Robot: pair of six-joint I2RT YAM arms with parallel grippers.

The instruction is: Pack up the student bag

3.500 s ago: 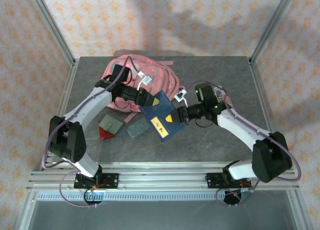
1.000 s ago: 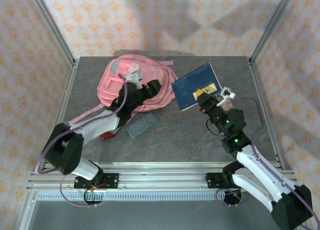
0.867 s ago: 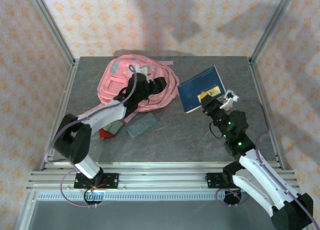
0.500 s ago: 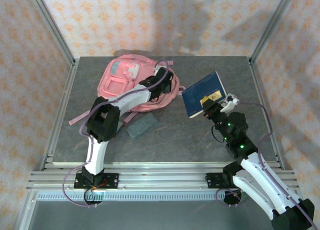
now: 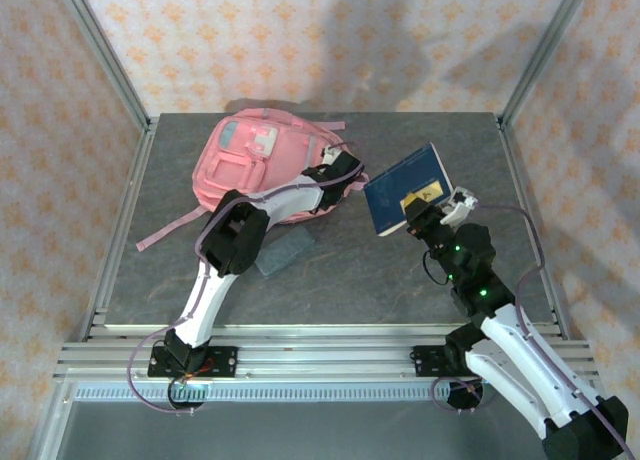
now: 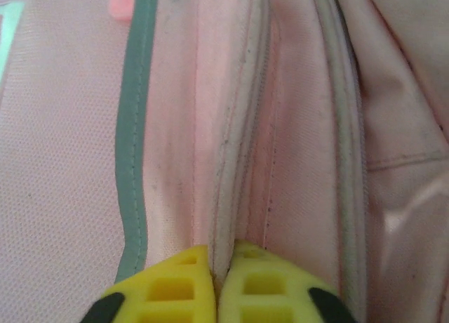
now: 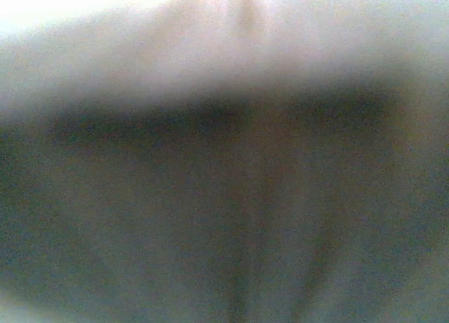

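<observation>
The student bag (image 5: 262, 158), a big pink backpack with a teal and white front patch, lies at the back left of the table. My left arm stretches across it, and my left gripper (image 5: 344, 168) rests at its right edge. In the left wrist view the yellow fingertips (image 6: 181, 284) of that gripper (image 6: 223, 258) are shut, pinching the grey zip trim (image 6: 235, 161) of the pink fabric. My right gripper (image 5: 414, 217) is shut on the lower edge of a blue book (image 5: 403, 184) with a yellow label, held tilted above the table to the right of the bag. A dark blur hides the right wrist's fingers.
A grey-green pouch (image 5: 284, 250) lies on the table just in front of the bag. A pink strap (image 5: 170, 231) trails toward the left edge. Metal frame posts stand at the back corners. Bare grey tabletop (image 5: 350, 280) lies between the arms.
My left arm has come down onto the bag and its gripper has gone from open to shut on the zip trim. My right gripper moved well to the right with the book, then stayed still.
</observation>
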